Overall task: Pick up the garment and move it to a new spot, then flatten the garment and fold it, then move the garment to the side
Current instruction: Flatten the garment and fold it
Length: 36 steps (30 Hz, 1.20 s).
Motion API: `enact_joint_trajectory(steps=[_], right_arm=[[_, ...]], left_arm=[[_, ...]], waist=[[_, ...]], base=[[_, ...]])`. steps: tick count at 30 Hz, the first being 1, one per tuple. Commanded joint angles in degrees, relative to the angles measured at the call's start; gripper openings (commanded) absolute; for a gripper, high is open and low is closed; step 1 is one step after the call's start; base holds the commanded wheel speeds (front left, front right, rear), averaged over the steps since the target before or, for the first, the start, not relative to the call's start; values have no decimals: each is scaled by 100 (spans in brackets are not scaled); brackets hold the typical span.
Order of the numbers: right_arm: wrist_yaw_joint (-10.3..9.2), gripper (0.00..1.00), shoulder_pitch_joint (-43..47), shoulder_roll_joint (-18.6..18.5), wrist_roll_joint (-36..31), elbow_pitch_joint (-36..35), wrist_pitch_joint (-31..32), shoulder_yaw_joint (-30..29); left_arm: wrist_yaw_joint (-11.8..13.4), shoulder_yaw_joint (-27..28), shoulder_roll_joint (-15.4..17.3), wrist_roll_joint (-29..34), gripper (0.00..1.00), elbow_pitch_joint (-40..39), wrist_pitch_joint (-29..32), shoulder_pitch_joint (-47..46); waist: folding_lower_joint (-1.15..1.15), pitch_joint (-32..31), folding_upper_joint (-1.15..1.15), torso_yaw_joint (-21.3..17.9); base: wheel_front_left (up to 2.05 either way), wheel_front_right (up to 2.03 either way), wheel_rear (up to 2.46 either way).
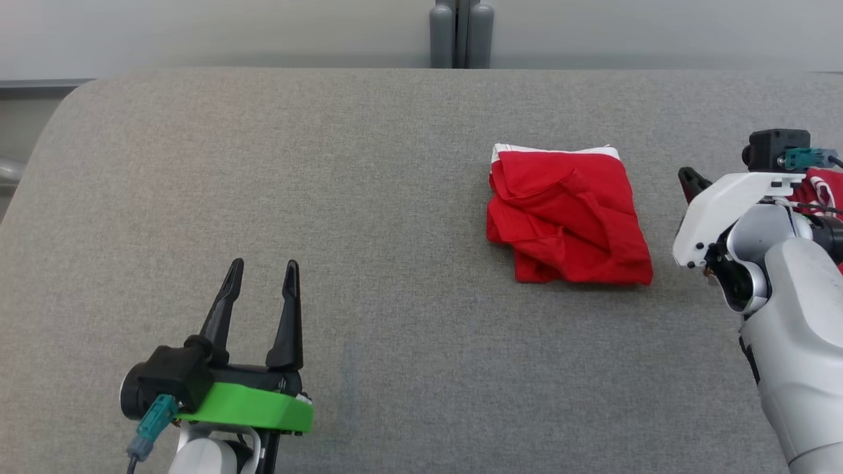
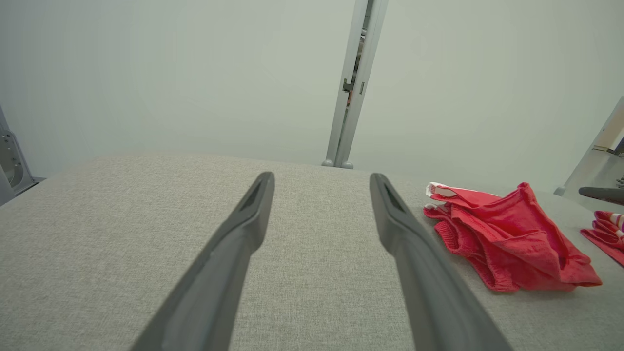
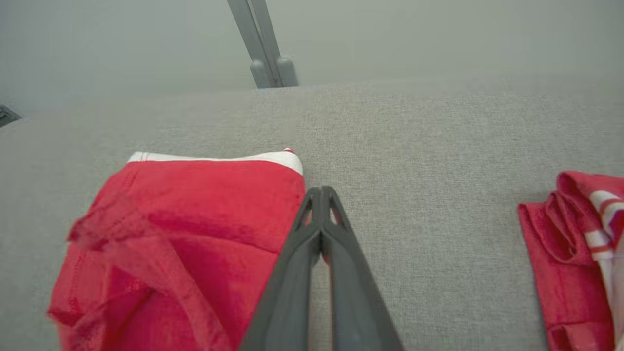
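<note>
A red garment with a white band along its far edge lies folded and rumpled on the grey table, right of centre; it also appears as the red garment and the red garment. My right gripper is shut with nothing in it, hovering just beside the garment's right edge. In the head view, only a dark fingertip of the right gripper pokes past the white wrist. My left gripper stands open at the near left, far from the garment, its fingers apart over bare cloth.
A second red piece with white stripes lies at the table's right edge, partly behind my right arm. The grey table has a rounded far-left corner. A grey post stands behind the far edge.
</note>
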Motion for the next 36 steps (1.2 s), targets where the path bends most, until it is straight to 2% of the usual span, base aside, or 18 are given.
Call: enact_joint_trajectory(steps=[1,5,10,17,23,28,32,33,34,35,36], right_arm=[[-2,0,5,-44,-97,115,51,35],[-2,0,-137,-19,-158,412,232,195],[-2,0,-133,147,172,454,464,710],[-2,0,389,60,573,-277,630,1878],[-2,0,858,63,862,-910,635,2650],[-2,0,1019,263,1185,-1231,455,3095],[-2,0,1082,399,1520,-1557,180,3164],[-2,5,1112,412,1578,-1643,80,3125],[-2,95,1167,421,1656,-1788,-115,3029],[-2,100,1196,418,1682,-1882,-264,2927],[-2,100,1241,406,1681,-2000,-453,2793]], left_arm=[[-24,4,11,76,100,-21,0,-134],[-24,4,10,59,100,-38,0,-191],[-23,-9,10,42,100,0,0,-217],[20,6,10,46,100,-3,1,-139],[23,13,11,58,100,-3,1,-89],[30,59,10,60,100,-7,1,-55],[38,120,11,52,100,-7,1,-33],[39,136,11,49,100,1,1,-20],[40,166,11,55,100,20,1,-1],[55,199,10,56,100,25,1,6],[79,249,11,30,100,25,1,13]], waist=[[0,147,0,121],[0,277,0,190],[0,305,0,223],[0,182,0,141],[0,106,0,29],[0,65,0,-61],[0,-23,0,-122],[0,-51,0,-135],[0,-101,0,-156],[0,-139,0,-172],[0,-184,0,-197]], base=[[0,0,0],[0,0,0],[0,0,0],[0,0,0],[0,0,0],[0,0,0],[0,0,0],[0,0,0],[0,0,0],[0,0,0],[0,0,0]])
